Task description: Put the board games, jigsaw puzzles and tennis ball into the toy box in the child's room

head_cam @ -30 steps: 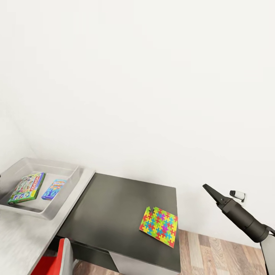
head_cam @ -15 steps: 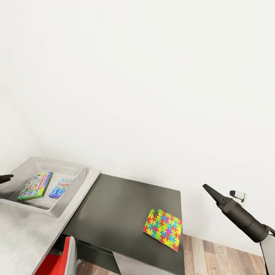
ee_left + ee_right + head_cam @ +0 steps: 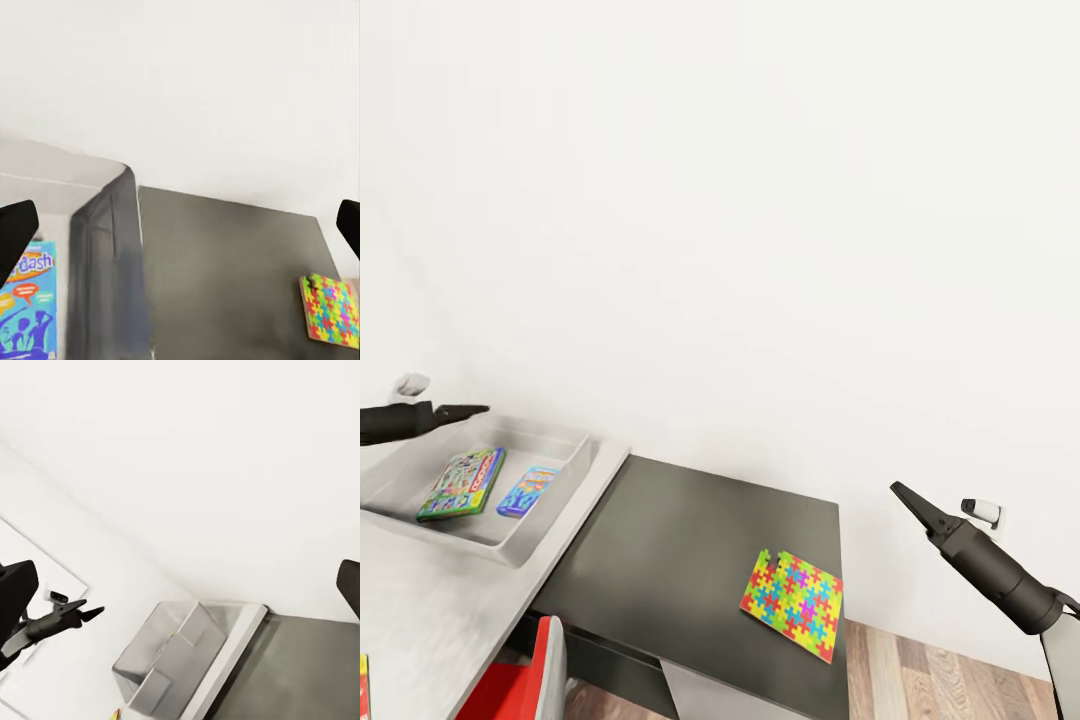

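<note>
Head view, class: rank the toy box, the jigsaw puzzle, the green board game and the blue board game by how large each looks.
1. toy box
2. jigsaw puzzle
3. green board game
4. blue board game

The puzzle and the green game look close in size, so their order is unsure.

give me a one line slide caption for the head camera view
Left gripper hovers above the toy box holding two board games, while a jigsaw puzzle lies on the dark table.
</note>
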Available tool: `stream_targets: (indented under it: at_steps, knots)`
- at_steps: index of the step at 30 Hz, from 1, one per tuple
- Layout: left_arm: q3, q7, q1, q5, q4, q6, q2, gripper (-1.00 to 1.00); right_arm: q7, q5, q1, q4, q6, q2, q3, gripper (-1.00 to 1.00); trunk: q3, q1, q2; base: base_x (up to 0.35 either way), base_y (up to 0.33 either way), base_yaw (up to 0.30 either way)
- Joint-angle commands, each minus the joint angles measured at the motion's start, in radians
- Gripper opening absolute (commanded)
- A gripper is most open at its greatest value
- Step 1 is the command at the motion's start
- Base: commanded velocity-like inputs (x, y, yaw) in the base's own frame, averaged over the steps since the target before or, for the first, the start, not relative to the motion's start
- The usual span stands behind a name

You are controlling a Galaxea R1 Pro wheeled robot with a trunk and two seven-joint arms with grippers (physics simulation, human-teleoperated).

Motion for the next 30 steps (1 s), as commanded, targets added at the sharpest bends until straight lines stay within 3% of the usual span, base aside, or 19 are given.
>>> stream_targets:
  at_steps: [1,3,5,8,12,18,30]
  knots:
    - [0.008,0.031,-0.001,-0.010,-0.061,0.049,-0.035,1.00,0.001,-0.004,-0.001,0.000,0.006,0.000,-0.001,1.00,-0.002,0.001,-0.002,0.000,0.000,0.003]
    - [0.007,0.076,-0.001,-0.010,-0.130,0.085,-0.080,1.00,0.001,-0.004,-0.001,0.000,0.006,0.000,-0.001,1.00,-0.002,0.001,-0.002,0.000,0.000,0.002]
    - [0.007,0.096,0.000,-0.010,-0.161,0.099,-0.105,1.00,0.001,-0.004,-0.001,0.000,0.006,0.000,-0.001,1.00,-0.002,0.001,-0.002,0.000,0.000,0.001]
    - [-0.003,0.126,0.000,-0.012,-0.206,0.116,-0.164,1.00,0.001,-0.004,-0.001,0.000,0.006,0.000,-0.001,1.00,-0.001,0.001,-0.002,0.000,0.000,0.027]
    - [-0.030,0.132,0.000,-0.012,-0.217,0.117,-0.195,1.00,0.001,-0.004,-0.001,0.000,0.006,-0.001,-0.001,1.00,0.003,0.001,-0.002,0.000,0.000,0.112]
    - [-0.047,0.134,0.004,-0.012,-0.222,0.111,-0.210,1.00,0.001,-0.004,-0.001,0.000,0.006,-0.002,-0.001,1.00,0.010,0.001,-0.002,0.000,0.000,0.167]
    - [-0.051,0.133,0.007,-0.012,-0.222,0.110,-0.210,1.00,0.001,-0.004,-0.001,0.000,0.006,-0.002,-0.002,1.00,0.025,0.001,-0.002,0.000,0.000,0.181]
